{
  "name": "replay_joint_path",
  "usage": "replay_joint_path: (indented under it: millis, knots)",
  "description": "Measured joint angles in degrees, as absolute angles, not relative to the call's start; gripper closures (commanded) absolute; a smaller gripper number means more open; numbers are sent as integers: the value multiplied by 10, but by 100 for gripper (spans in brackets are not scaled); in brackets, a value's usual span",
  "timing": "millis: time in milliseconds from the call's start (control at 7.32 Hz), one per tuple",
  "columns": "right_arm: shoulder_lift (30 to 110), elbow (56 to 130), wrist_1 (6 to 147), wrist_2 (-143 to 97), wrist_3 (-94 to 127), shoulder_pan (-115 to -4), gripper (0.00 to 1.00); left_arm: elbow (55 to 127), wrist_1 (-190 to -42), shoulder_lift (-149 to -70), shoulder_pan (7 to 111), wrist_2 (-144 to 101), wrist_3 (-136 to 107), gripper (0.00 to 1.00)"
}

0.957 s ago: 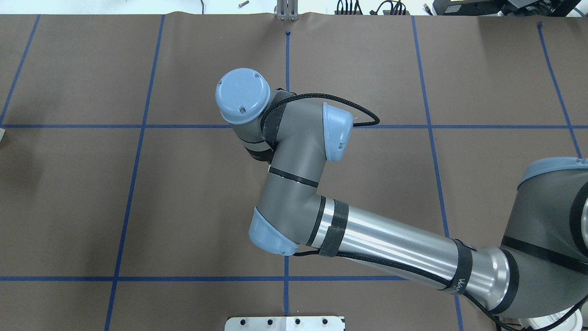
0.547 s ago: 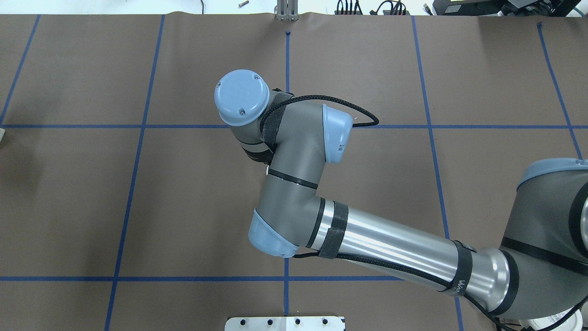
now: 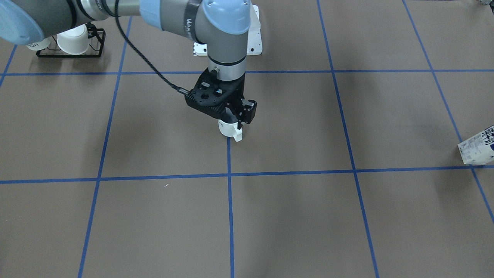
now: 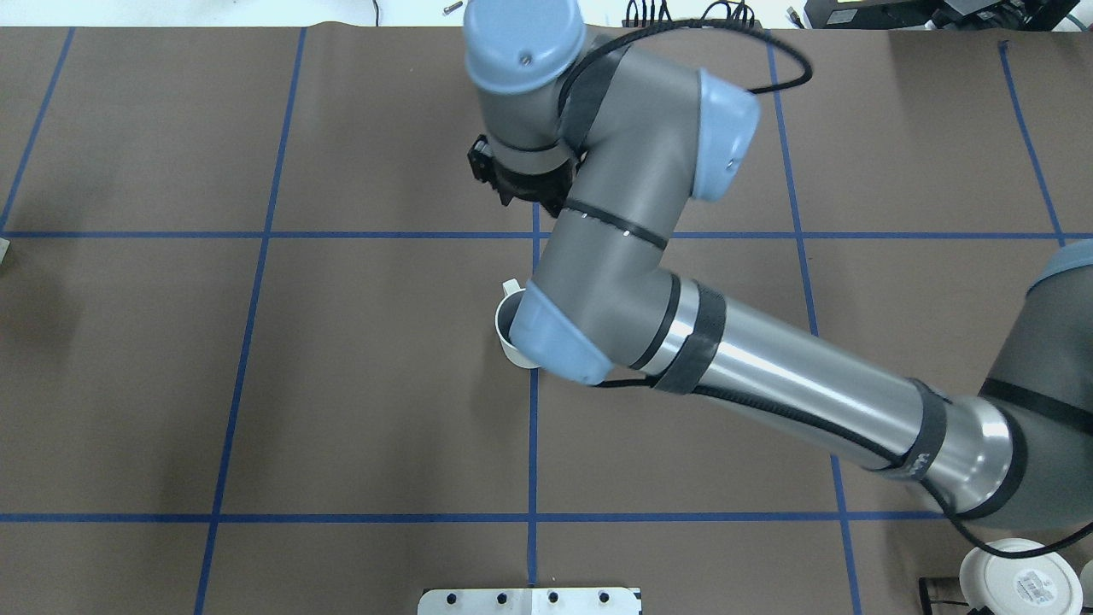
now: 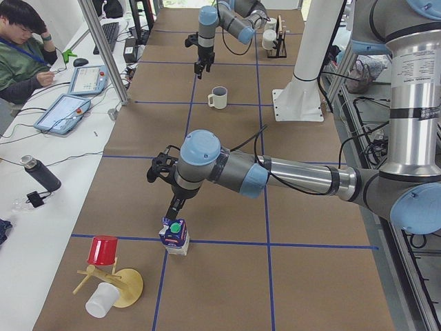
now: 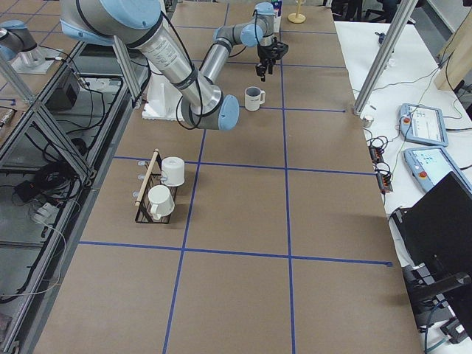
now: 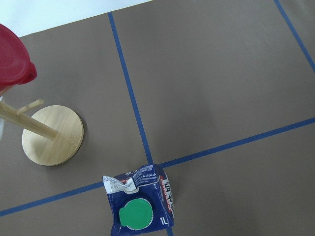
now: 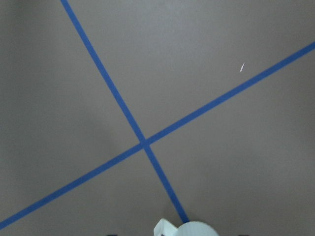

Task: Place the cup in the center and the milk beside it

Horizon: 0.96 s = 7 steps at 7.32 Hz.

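Note:
The cup (image 3: 230, 130), a small white mug with a dark inside, stands upright on the blue tape line at the center (image 3: 229, 154) of the table. It also shows in the overhead view (image 4: 510, 329), half hidden by my right arm's elbow. My right gripper (image 3: 234, 117) hangs open just above the cup, apart from it. The milk (image 5: 173, 234), a blue and white carton with a green cap, stands near the table's left end and shows in the left wrist view (image 7: 140, 206). My left gripper (image 5: 172, 205) hovers over the milk; it is open.
A wooden mug tree (image 5: 110, 279) with a red cup (image 5: 103, 249) stands beside the milk. A black rack (image 6: 151, 193) with white mugs stands near my right base. A white mount plate (image 4: 529, 600) lies at the near edge. An operator (image 5: 21, 48) sits at the side bench.
My right arm has risen and swung toward the far side. The cup, hidden under the wrist before, now shows standing free on the table.

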State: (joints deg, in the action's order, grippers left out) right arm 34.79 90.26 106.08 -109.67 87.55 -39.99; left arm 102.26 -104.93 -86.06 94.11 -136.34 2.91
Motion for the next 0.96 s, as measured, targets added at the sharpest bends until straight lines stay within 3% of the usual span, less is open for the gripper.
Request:
replay_joint_path:
  millis: [410,957]
  knots:
    - [501,958,1071,-1182,515,-583,0,994,-1052,-866,941,-1361,5,1]
    - [700,968,1066,-1236,48,-810,0,924,-1074,-904,940,-1361,-63,1]
